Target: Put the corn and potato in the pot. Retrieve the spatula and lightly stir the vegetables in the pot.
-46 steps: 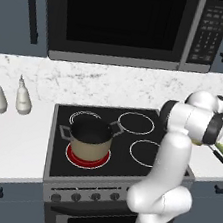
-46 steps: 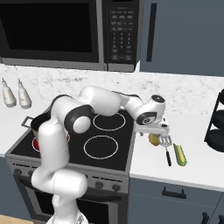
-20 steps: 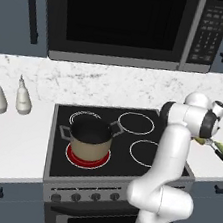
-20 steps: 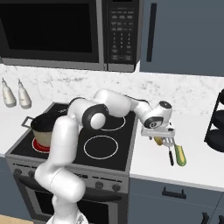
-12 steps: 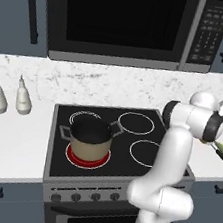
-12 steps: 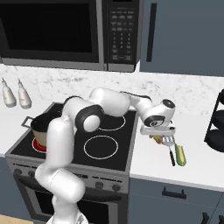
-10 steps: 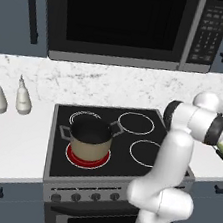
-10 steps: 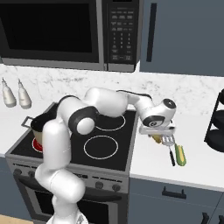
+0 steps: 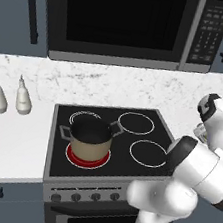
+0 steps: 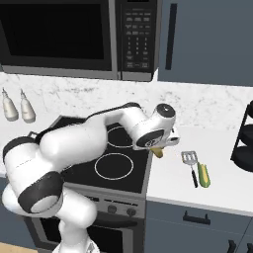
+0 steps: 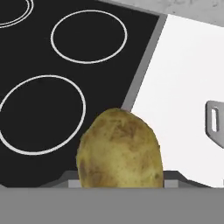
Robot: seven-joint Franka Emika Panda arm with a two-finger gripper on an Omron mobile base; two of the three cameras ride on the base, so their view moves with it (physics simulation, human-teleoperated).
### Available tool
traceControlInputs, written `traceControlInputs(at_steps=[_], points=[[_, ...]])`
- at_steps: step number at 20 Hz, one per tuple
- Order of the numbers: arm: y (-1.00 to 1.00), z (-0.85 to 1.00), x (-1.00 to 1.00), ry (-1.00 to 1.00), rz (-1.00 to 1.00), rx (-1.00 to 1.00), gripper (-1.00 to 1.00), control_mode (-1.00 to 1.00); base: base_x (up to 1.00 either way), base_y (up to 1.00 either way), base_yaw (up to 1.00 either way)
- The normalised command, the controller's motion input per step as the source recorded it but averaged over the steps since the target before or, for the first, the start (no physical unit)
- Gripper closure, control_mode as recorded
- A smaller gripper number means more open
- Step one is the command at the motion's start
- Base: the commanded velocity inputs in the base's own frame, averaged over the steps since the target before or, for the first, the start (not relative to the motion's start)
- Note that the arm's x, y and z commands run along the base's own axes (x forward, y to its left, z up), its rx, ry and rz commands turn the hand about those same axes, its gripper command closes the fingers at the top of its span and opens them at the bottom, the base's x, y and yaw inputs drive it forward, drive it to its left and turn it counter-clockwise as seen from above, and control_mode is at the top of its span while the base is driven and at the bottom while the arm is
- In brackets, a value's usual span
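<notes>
My gripper (image 10: 159, 150) is shut on the potato (image 10: 157, 152), a yellowish-tan lump, and holds it just above the stove's right edge. In the hand view the potato (image 11: 119, 151) sits close up, over the seam between the black cooktop and the white counter. The corn (image 10: 203, 174), green husk with a yellow end, lies on the counter to the right. The spatula (image 10: 190, 161) lies beside it, grey slotted head pointing away, and its head (image 11: 214, 122) shows at the right edge of the hand view. The tan pot (image 9: 90, 138) stands on the glowing front left burner.
Two small white bottles (image 9: 8, 98) stand on the counter left of the stove (image 9: 127, 156). A microwave (image 9: 122, 19) hangs above the cooktop. A dark wire rack (image 10: 244, 143) stands at the counter's far right.
The jaws narrowed onto the potato beside the spatula, then stopped. The gripper has since carried it left, off the counter to the stove's edge, and the arm has folded in.
</notes>
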Motion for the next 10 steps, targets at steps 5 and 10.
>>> traceControlInputs(at_steps=[5,10], points=[[1.0,0.83,-0.63,-0.19,0.0,-0.11,1.0,-1.0,0.0,0.0,0.0],[1.0,0.52,-0.22,-0.01,0.04,-0.19,1.0,-1.0,0.0,0.0,0.0]])
